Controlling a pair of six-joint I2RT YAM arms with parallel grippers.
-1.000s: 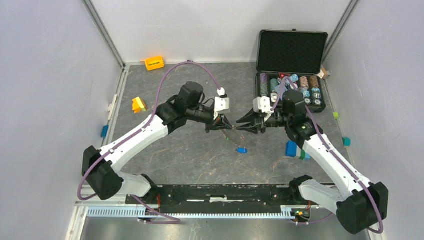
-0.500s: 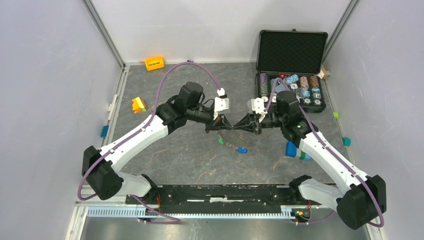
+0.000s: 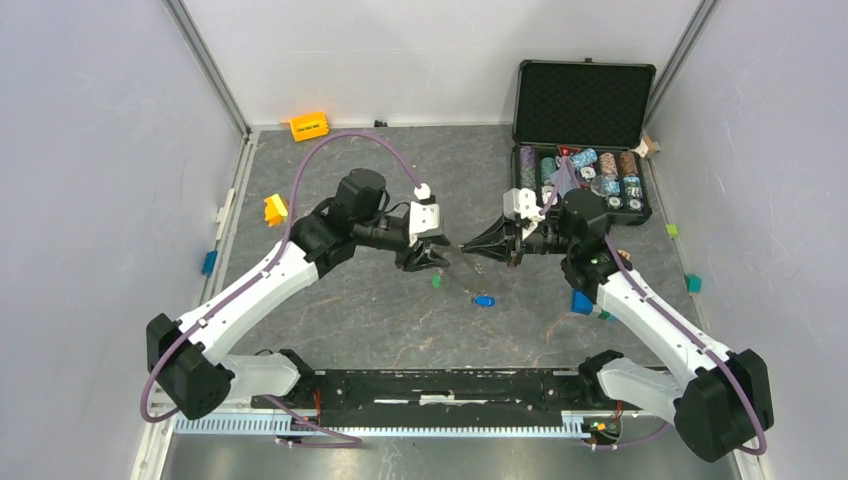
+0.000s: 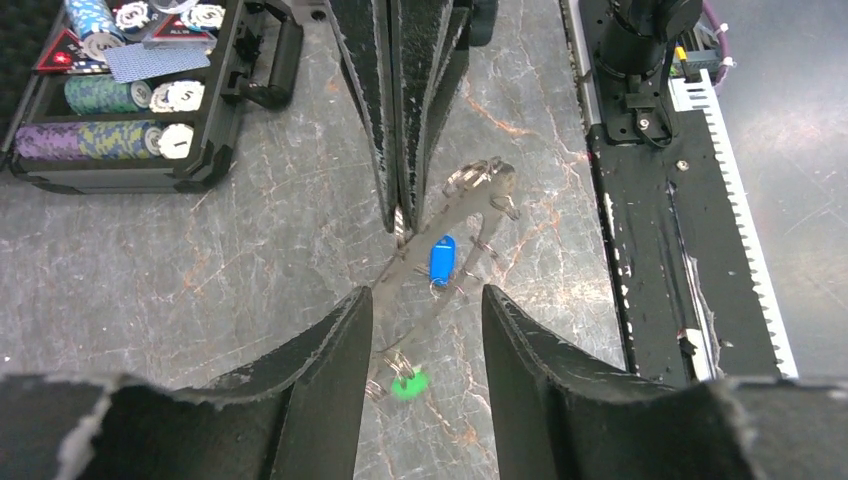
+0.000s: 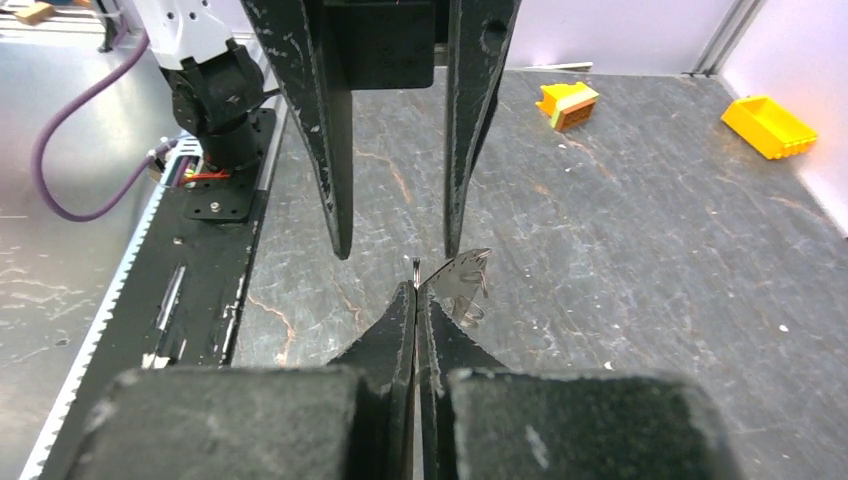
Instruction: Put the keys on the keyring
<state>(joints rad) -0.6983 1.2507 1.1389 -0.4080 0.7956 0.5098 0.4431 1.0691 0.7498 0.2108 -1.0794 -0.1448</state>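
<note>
My right gripper (image 3: 467, 247) (image 5: 415, 290) is shut on the edge of the keyring (image 5: 458, 272), a grey ring with small wire loops on its rim. In the left wrist view the keyring (image 4: 465, 205) shows at a slant, hanging from the shut right gripper (image 4: 400, 225). My left gripper (image 3: 430, 258) (image 4: 428, 293) stands open just left of it, holding nothing. The blue key (image 3: 484, 300) (image 4: 440, 258) lies on the table below the ring. Below the open left fingers, the green key (image 3: 436, 283) (image 4: 405, 385) also lies on the table.
An open black case (image 3: 582, 100) (image 4: 120, 170) of poker chips stands at the back right. Yellow blocks (image 3: 309, 126) (image 3: 276, 209) lie at the back left. A blue block (image 3: 583, 300) sits beside the right arm. A black rail (image 3: 440, 385) runs along the near edge.
The right gripper closed on the keyring. The left gripper then opened and drew back to the left. The green key sits a little further left on the table.
</note>
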